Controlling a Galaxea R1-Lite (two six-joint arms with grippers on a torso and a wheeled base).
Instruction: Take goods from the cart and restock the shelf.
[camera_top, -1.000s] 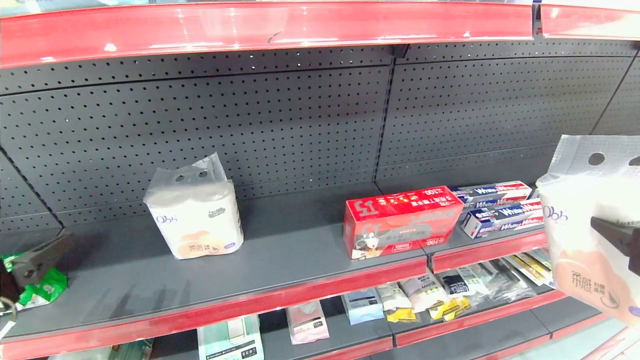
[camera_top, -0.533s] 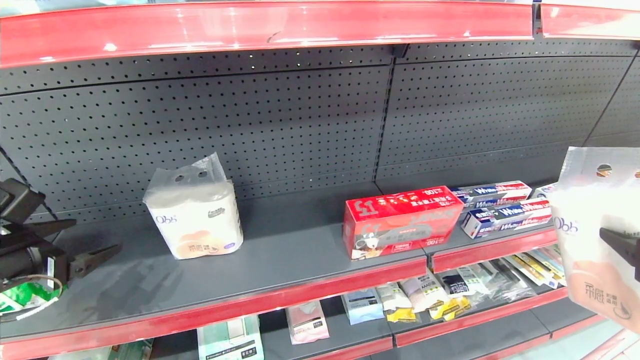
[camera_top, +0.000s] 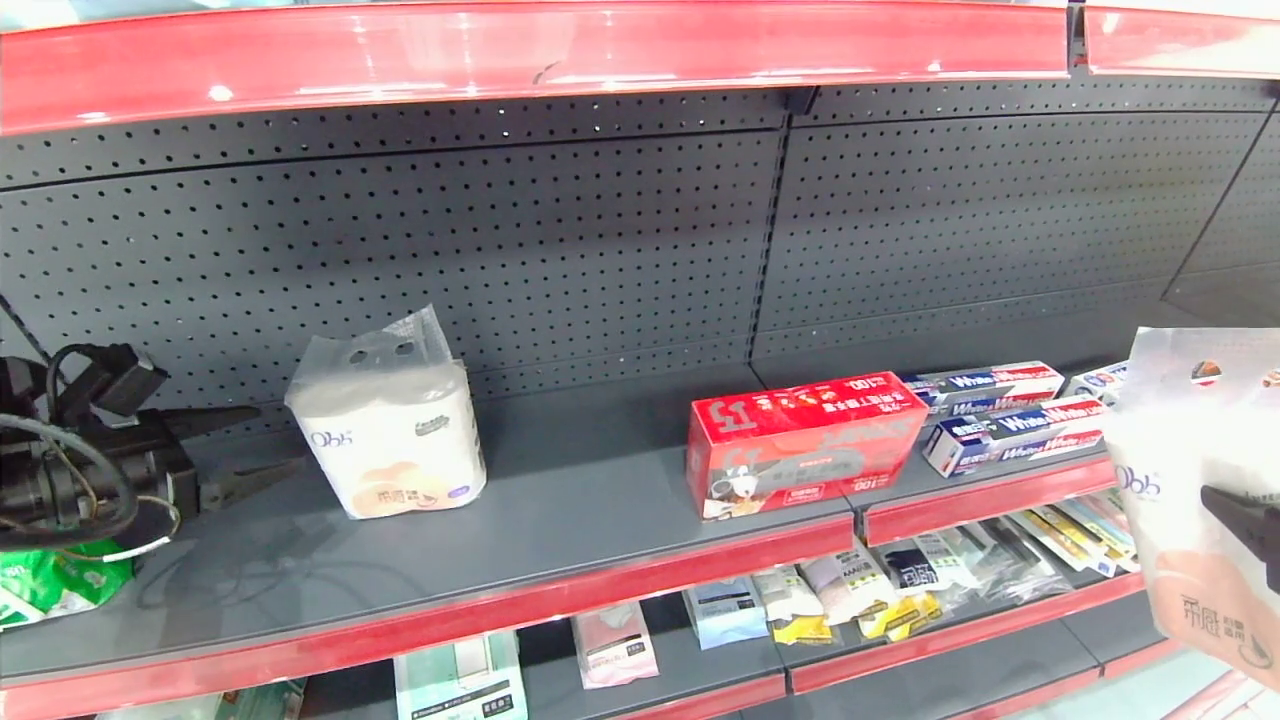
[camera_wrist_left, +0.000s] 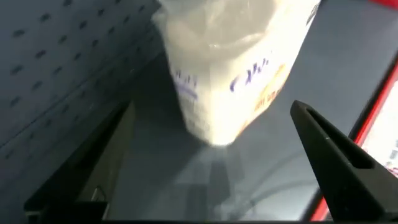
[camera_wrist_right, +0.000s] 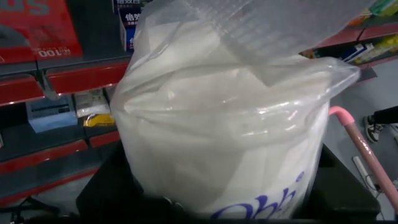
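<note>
On the shelf (camera_top: 580, 500), the tissue pack (camera_top: 388, 430) stands left of the box (camera_top: 800, 440).

Apparently inverted numerals on red box (camera_top: 800, 440)

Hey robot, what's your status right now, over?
Left claw open, beside shelved tissue pack. Right claw shut on second pack. Bare shelf left of red box.
</note>
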